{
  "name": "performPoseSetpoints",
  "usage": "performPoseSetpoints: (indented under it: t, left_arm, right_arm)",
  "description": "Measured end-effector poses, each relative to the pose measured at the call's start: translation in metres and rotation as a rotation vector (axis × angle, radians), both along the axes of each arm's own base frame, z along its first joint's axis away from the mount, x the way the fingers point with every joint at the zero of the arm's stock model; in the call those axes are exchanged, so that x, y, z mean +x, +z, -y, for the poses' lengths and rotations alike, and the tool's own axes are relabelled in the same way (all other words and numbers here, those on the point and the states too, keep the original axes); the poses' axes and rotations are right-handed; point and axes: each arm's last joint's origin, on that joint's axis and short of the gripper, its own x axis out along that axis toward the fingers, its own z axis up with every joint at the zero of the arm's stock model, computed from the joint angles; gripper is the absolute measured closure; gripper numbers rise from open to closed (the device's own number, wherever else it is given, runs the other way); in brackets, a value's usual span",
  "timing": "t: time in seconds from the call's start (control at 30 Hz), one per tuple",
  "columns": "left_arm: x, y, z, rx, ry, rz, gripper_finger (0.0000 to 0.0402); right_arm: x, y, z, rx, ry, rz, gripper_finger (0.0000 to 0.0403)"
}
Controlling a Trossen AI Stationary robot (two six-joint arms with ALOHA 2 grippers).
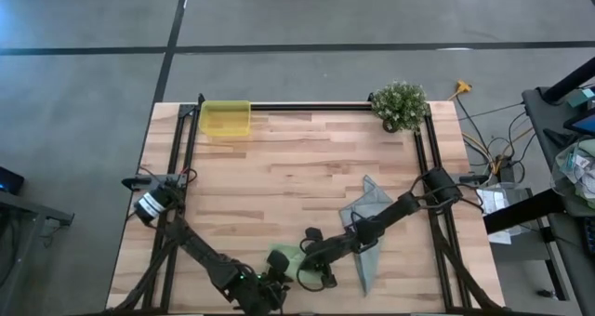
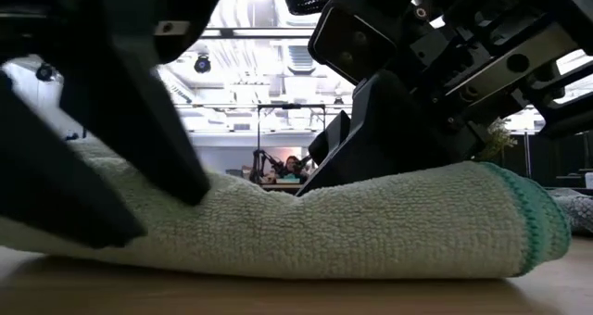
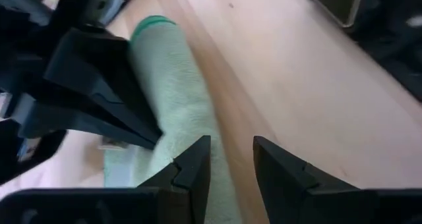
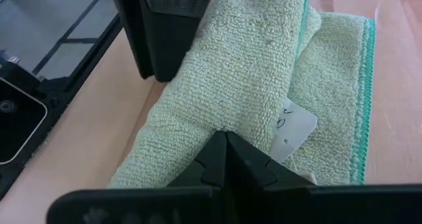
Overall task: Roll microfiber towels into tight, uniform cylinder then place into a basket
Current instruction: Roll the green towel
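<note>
On pale wood table (image 1: 307,167), green towel (image 2: 371,232) lies partly rolled.

Wooden table (image 1: 297,158) carries a yellow basket (image 1: 226,118), potted plant (image 1: 401,104), green towel (image 1: 284,260), and seemingly a grey-blue towel (image 1: 368,204).

two towels (image 1: 370,225), one basket (image 1: 226,118), perhaps one plant (image 1: 401,104)

Left gripper (image 3: 231,161) low at the near edge, fingers parted; right gripper (image 4: 224,151) alongside, fingers closed together.
</note>
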Motion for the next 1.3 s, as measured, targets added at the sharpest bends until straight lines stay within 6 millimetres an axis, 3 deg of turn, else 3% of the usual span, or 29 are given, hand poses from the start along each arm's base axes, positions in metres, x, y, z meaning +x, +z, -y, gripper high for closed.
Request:
performPoseSetpoints:
  t: [0.63, 1.3]
  left_arm:
    - [0.007, 0.002, -0.010, 0.075, 0.104, 0.071, 0.0301]
    - [0.016, -0.003, -0.026, 0.044, 0.180, 0.064, 0.0301]
  right_arm:
    - [0.001, 0.001, -0.001, 0.030, 0.009, 0.002, 0.0394]
    - [0.001, 0.002, -0.002, 0.068, 0.046, -0.004, 0.0394]
